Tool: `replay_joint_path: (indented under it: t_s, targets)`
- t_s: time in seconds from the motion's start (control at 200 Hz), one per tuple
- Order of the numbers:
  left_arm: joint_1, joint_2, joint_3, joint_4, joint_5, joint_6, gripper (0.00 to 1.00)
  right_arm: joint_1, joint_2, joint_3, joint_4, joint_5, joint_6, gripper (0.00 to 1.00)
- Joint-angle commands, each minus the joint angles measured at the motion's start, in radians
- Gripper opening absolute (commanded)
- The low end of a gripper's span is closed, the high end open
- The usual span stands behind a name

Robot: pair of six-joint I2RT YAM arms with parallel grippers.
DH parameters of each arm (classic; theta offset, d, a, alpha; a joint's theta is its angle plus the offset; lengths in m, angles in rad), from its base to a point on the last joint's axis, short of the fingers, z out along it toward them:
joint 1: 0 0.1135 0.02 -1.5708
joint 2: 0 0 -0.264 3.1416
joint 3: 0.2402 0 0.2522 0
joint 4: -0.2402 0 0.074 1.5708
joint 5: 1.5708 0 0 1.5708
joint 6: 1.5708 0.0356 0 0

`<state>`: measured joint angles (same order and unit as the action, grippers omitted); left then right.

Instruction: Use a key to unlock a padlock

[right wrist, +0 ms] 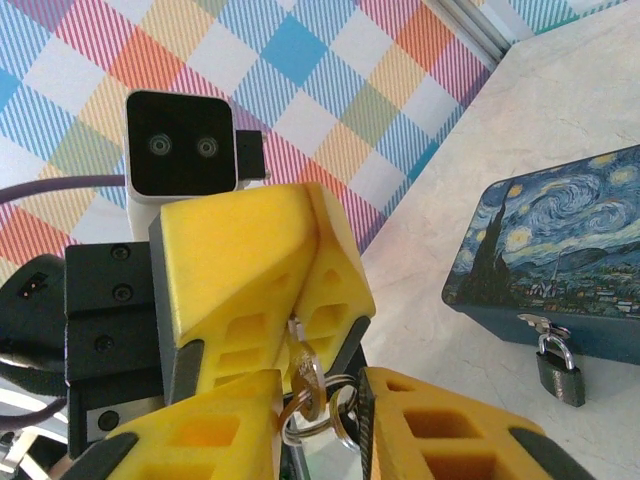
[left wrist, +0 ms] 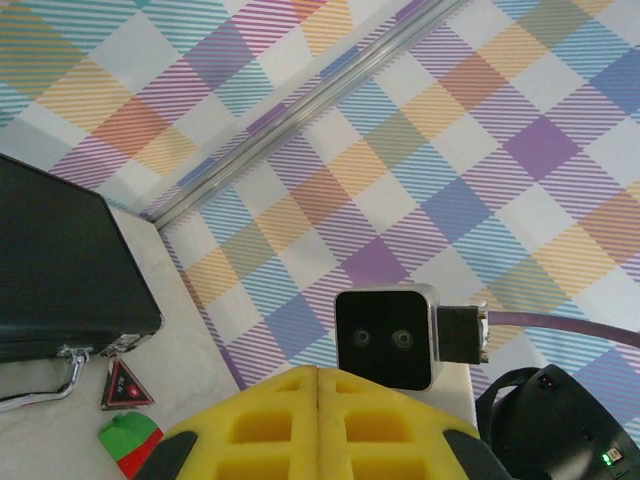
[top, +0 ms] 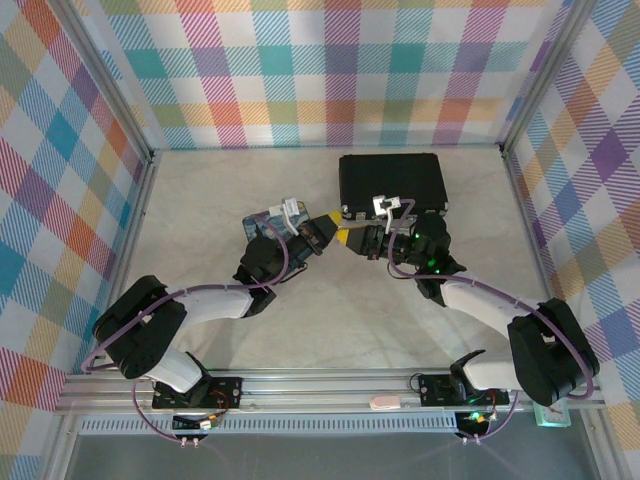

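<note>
Silvery thin metal key (right wrist: 296, 338) sat pinched in your clamped left tool (right wrist: 300, 292) for handover; right tool (right wrist: 320, 395) stood half-spread around its ring (right wrist: 338, 418).

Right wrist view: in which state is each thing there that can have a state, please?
Blue painted tin: lid closed.
Small black padlock with silvery shackle: shackle looks shut, hanging on the tin's hasp.
Left gripper: shut on thin silvery key.
Right gripper: jaws flank the key ring; grip unclear.
</note>
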<state>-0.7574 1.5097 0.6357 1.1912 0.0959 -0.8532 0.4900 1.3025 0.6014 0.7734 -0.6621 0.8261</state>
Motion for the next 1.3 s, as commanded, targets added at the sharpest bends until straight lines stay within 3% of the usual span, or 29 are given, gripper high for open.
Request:
replay_joint_path:
  t_s: [0.0,0.155,0.19,0.265,0.305,0.395,0.41,0.505,0.725,0.88,1.07,1.295]
  targets:
    - [0.001,0.012,-0.022,0.094,0.003,-0.031,0.00,-0.005,0.004,-0.004,0.075,0.015,0.005,0.20]
    - [0.002,0.017,-0.026,0.113,0.001,-0.046,0.00,-0.005,0.026,-0.010,0.107,0.017,0.017,0.07]
    - [0.001,0.015,-0.027,0.113,-0.001,-0.049,0.00,-0.004,0.027,-0.013,0.111,0.020,0.019,0.00]
    - [0.001,0.007,-0.033,0.111,-0.008,-0.054,0.01,-0.005,0.022,-0.014,0.092,0.025,0.003,0.00]
    - [0.004,-0.007,-0.042,0.103,-0.027,-0.054,0.20,-0.005,0.016,-0.011,0.058,0.029,-0.021,0.00]
    - [0.026,-0.064,-0.072,0.044,-0.071,-0.047,0.96,-0.005,-0.007,-0.007,-0.046,0.044,-0.096,0.00]
    - [0.032,-0.077,-0.075,0.024,-0.073,-0.045,1.00,-0.005,-0.011,-0.008,-0.062,0.047,-0.107,0.00]
    - [0.078,-0.177,-0.082,-0.157,-0.067,-0.012,1.00,-0.005,-0.033,-0.006,-0.167,0.065,-0.173,0.00]
    - [0.154,-0.409,-0.035,-0.874,-0.136,0.131,1.00,0.010,-0.062,0.033,-0.391,0.120,-0.320,0.00]
    - [0.171,-0.496,-0.052,-1.194,-0.147,0.163,0.95,0.028,-0.061,0.084,-0.583,0.212,-0.424,0.00]
    - [0.171,-0.475,-0.096,-1.268,-0.131,0.176,0.81,0.035,-0.017,0.120,-0.675,0.251,-0.441,0.00]
    - [0.171,-0.229,0.006,-1.234,-0.151,0.249,0.62,0.041,-0.018,0.118,-0.685,0.262,-0.425,0.00]
